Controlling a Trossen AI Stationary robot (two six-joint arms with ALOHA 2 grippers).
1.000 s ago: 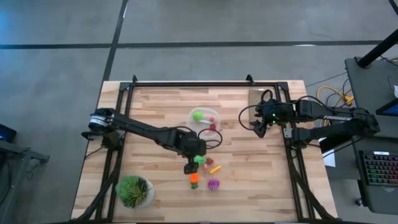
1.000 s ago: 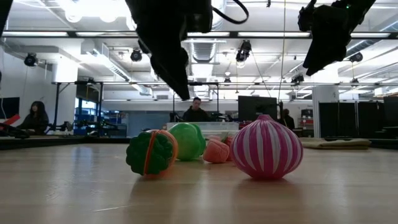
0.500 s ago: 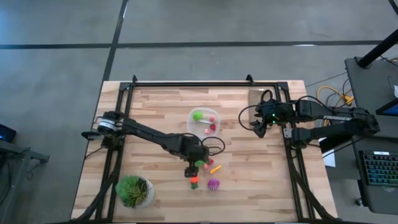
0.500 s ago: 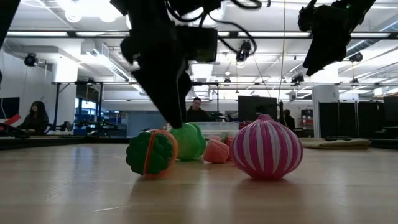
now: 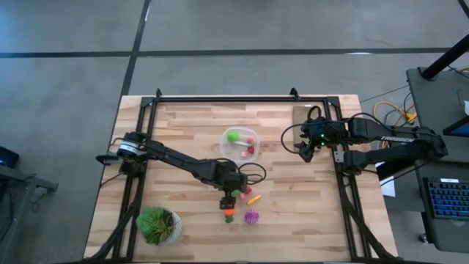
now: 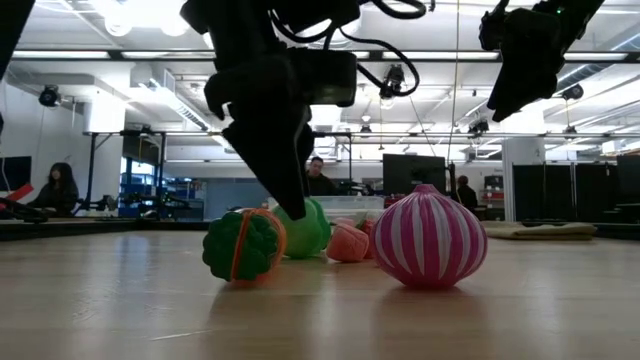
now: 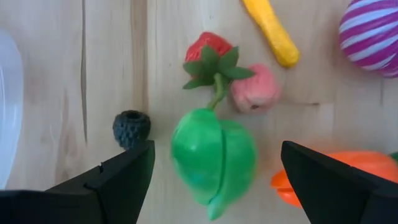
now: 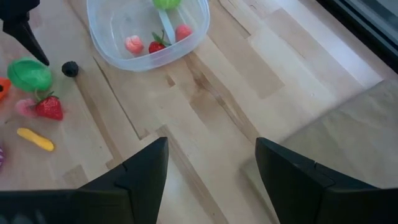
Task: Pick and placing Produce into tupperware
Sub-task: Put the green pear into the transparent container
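Two dark arms reach over the wooden worktop (image 5: 183, 132). The left gripper (image 7: 211, 171), fingers spread apart, hovers around a green toy fruit (image 7: 213, 155) beside the clear container (image 5: 242, 143). The right gripper (image 8: 211, 171) waits open by the worktop's right edge.

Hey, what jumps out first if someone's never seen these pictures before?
The left tool, fingers spread wide, hangs right over a bright green toy fruit in the cluster of produce near the table's front middle. Next to it lie a strawberry, a yellow piece and a small dark berry. The clear tupperware sits mid-table with a few pieces inside, while the right tool waits beyond it.
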